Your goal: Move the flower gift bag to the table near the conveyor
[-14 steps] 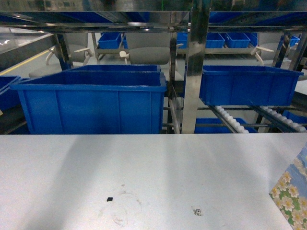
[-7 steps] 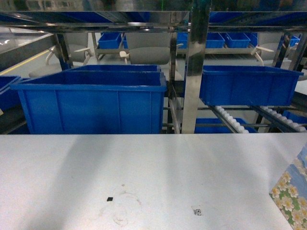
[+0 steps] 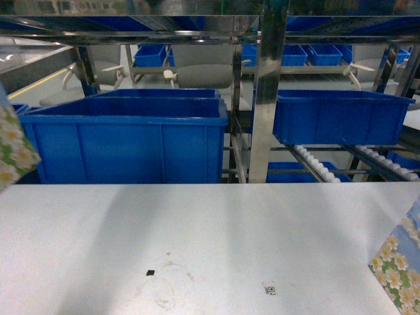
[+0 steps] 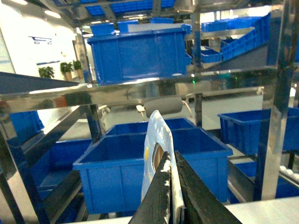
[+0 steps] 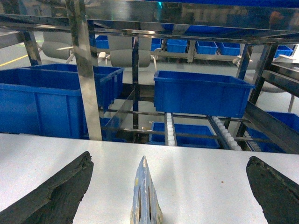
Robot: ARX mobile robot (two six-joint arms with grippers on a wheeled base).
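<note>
Left claw [image 4: 172, 186] pinched on flower gift bag [image 4: 158, 154] top edge, bag hanging at counter's [image 3: 210, 236] left edge. Carry it in over the counter, lower upright, then release. Right claw [image 5: 166, 186] wide, second bag [image 5: 145, 198] between its fingers. Blue bins [image 3: 125, 138] behind the counter: contents not visible.
</note>
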